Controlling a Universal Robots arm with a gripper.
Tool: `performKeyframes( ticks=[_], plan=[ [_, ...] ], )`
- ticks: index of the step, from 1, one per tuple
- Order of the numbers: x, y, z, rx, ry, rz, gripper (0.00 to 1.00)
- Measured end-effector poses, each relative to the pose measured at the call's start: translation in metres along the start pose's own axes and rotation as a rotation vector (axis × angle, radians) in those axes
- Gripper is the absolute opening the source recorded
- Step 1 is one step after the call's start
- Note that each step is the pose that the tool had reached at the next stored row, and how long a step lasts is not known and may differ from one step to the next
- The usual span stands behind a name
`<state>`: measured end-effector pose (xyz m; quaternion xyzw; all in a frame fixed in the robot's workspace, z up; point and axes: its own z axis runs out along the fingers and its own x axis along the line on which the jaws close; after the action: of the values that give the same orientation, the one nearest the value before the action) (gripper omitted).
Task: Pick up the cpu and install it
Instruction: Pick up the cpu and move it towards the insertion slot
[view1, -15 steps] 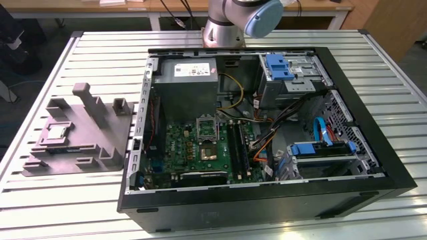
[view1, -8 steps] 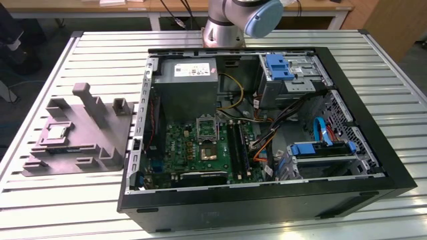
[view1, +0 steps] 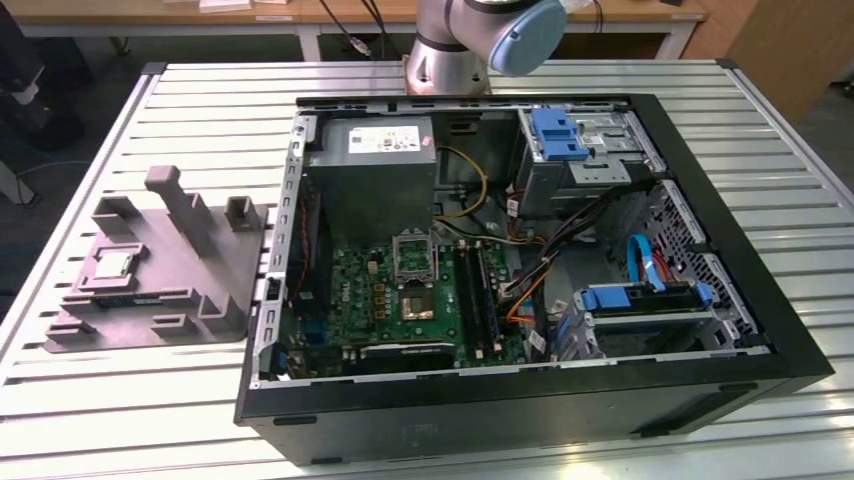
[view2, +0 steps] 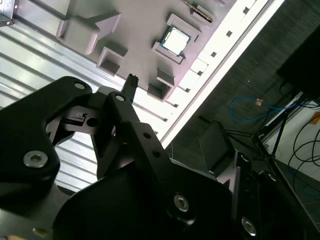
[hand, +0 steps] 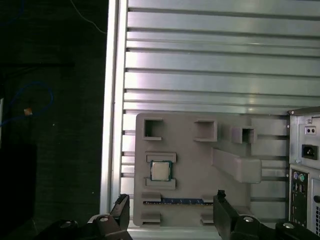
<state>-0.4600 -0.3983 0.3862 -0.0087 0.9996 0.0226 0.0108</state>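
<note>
The cpu (hand: 160, 171) is a small silvery square chip lying in a recess of the grey plastic fixture (hand: 200, 155). In the exterior view the cpu (view1: 114, 263) sits on that fixture (view1: 174, 270), on the slatted table at the exterior view's left of the computer case. My gripper (hand: 170, 206) hangs well above the fixture, open, its two black fingers (hand: 121, 210) spread wide with nothing between them. The second wrist view shows the cpu (view2: 175, 40) far beyond one fingertip (view2: 131, 82). Inside the case, the motherboard (view1: 380, 305) carries a silver socket frame (view1: 412, 250).
The open black computer case (view1: 747, 300) fills the table's middle, with cables, drive bays and a power supply (view1: 380, 150) inside. A memory strip (hand: 172, 201) lies in a fixture slot near the cpu. The arm's base (view1: 447, 60) stands behind the case. The table edge (hand: 114, 100) drops to dark floor.
</note>
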Motion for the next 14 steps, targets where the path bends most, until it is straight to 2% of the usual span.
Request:
performKeyframes(
  ticks=[6,12,14],
  plan=[
    [0.0006,-0.0003,0.0058,-0.0044,0.0016,-0.035,0.76],
    [0.0012,-0.0008,0.0167,-0.0043,0.0012,-0.026,0.76],
    [0.0012,-0.0008,0.0178,-0.0044,0.0013,-0.026,0.76]
  ],
)
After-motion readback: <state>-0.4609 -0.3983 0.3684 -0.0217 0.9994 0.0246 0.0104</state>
